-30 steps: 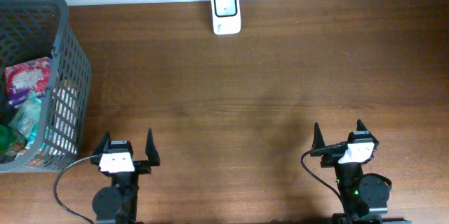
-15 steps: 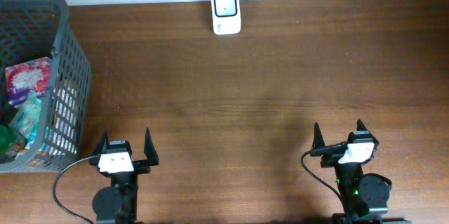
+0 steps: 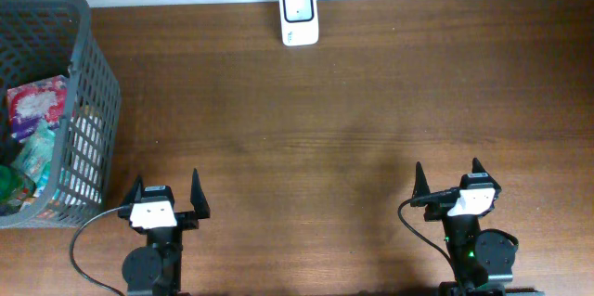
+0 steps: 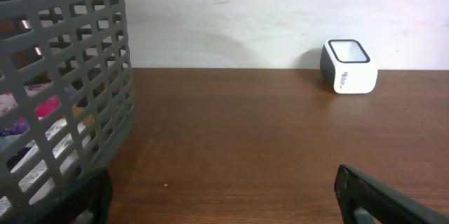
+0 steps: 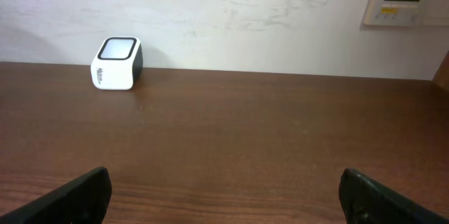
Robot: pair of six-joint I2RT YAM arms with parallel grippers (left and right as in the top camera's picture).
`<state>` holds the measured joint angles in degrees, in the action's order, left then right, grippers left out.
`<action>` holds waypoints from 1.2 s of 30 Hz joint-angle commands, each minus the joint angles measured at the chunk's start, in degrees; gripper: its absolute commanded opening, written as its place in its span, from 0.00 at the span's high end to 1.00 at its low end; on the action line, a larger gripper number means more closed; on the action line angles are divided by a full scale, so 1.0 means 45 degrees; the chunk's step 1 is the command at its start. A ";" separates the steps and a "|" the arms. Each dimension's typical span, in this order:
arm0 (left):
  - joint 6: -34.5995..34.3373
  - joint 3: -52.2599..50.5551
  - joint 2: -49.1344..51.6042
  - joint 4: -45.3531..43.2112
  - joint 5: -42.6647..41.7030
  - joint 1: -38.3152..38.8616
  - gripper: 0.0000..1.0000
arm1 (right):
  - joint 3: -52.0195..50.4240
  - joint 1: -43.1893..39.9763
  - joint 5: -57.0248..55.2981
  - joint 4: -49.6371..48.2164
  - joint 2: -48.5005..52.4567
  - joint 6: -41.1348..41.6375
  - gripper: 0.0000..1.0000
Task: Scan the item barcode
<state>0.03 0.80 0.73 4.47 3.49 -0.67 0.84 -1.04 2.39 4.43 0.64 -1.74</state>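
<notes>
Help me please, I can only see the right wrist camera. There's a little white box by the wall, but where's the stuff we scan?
Observer: In a grey mesh basket at the left end of the table, outside your view.
Operator: What's in it?
Observer: A pink packet lies uppermost among others, seen from overhead.
Operator: Is the other arm grabbing one?
Observer: No. The left gripper sits open and empty at the near edge, just right of the basket and not touching it.
</notes>
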 commanded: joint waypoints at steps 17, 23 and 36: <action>-0.0301 0.0253 -0.0087 -0.1894 -0.4988 0.0029 0.01 | -0.0117 0.0146 0.0024 0.0005 -0.0029 0.0015 0.01; -0.0073 0.3876 -0.0083 0.1855 -0.4959 0.0024 0.01 | -0.0112 0.0146 0.0024 0.0005 -0.0029 0.0015 0.01; 0.1020 0.6363 0.1394 0.3599 -0.4430 0.0029 0.01 | -0.0112 0.0146 0.0024 0.0005 -0.0029 0.0015 0.01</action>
<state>0.71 23.83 1.37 19.29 -17.08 -0.67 0.84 -1.02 2.39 4.36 0.67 -1.69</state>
